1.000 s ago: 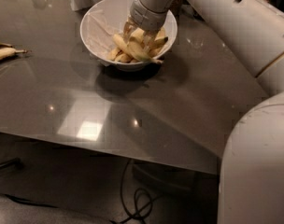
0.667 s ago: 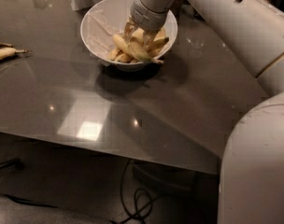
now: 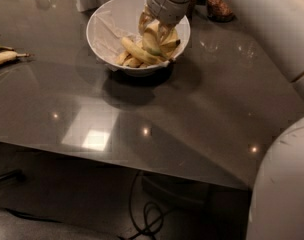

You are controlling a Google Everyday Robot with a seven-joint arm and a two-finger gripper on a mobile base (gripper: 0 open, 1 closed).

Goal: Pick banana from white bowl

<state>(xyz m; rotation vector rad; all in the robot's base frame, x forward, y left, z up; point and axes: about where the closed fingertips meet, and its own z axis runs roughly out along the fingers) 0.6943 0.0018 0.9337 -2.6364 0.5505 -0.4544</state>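
jaws of the gripper [image 3: 153,30] sit inside the large round glossy white bowl [image 3: 104,26], straddling a yellow banana [image 3: 152,44]; we cannot tell if they clamp it. we judge the lift out still undone.

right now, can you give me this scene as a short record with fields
surface: glossy grey table
container: large round glossy white bowl, toward the table's far side
contents: yellow bananas piled inside
gripper: gripper down in the bowl, on the bananas
elsewhere: loose bananas at left edge, glass jar of grain behind bowl
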